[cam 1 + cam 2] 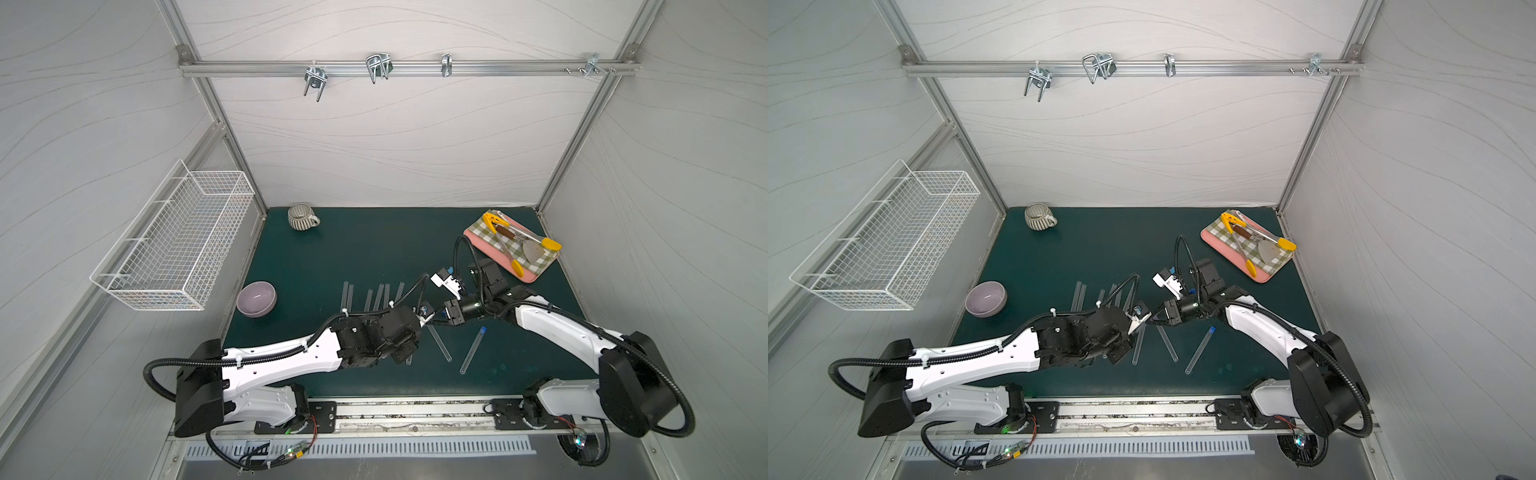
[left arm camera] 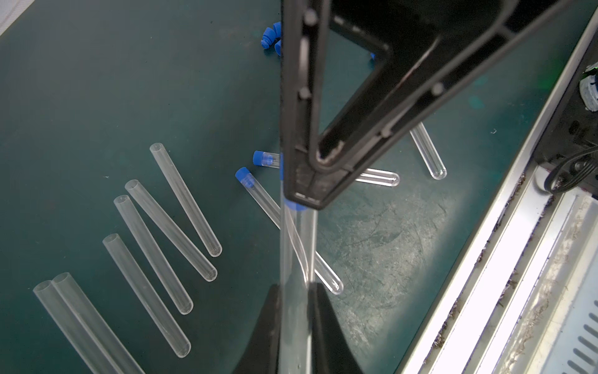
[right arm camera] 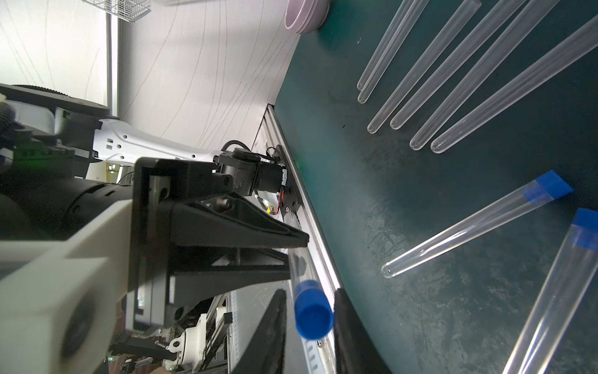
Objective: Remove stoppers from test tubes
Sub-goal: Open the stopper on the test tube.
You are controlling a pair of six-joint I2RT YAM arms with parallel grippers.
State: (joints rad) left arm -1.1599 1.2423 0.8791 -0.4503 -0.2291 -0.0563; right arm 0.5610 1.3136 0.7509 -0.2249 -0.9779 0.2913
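Test tube (image 2: pixel 296 252) sits clamped in the left gripper (image 2: pixel 295 286). Right gripper (image 3: pixel 309 291) stands narrow around the tube's blue stopper (image 3: pixel 313 312) — one finger touching, firm grip unclear.

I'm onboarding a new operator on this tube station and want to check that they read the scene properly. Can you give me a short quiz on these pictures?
1. True or false: the left tool is clamped on a test tube that has its blue stopper in.
2. How many unstoppered tubes lie in the loose row on the green mat? A three, B six, C nine.
3. In a few words: what sits between the jaws of the right tool?

Key: 1 true; 2 B; 3 the held tube's blue stopper.
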